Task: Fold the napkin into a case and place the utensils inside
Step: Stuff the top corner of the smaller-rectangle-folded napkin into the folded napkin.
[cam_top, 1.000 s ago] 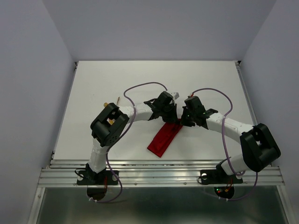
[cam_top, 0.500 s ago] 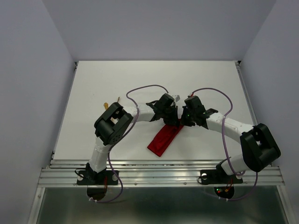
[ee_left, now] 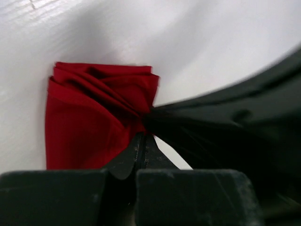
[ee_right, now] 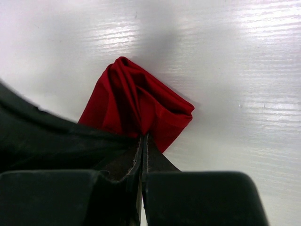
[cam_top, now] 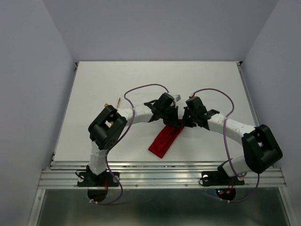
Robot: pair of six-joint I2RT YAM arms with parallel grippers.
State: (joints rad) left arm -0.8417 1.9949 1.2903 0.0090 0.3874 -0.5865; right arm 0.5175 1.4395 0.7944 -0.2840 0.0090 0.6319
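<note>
From above, the two arms curve inward and meet mid-frame, fencing off the centre. The left gripper point(cam_top: 170, 120) and right gripper point(cam_top: 185, 122) sit just beside each other, both pinched on the upper end of the napkin point(cam_top: 163, 141), with barely a gap between them. Purple cables point(cam_top: 145, 86) loop above each wrist. The left elbow point(cam_top: 107, 128) overhangs the utensils point(cam_top: 107, 104) at centre left; only their tips show. Bare table point(cam_top: 155, 75) fills the upper half. Walls point(cam_top: 28, 94) close the left, top and right.
</note>
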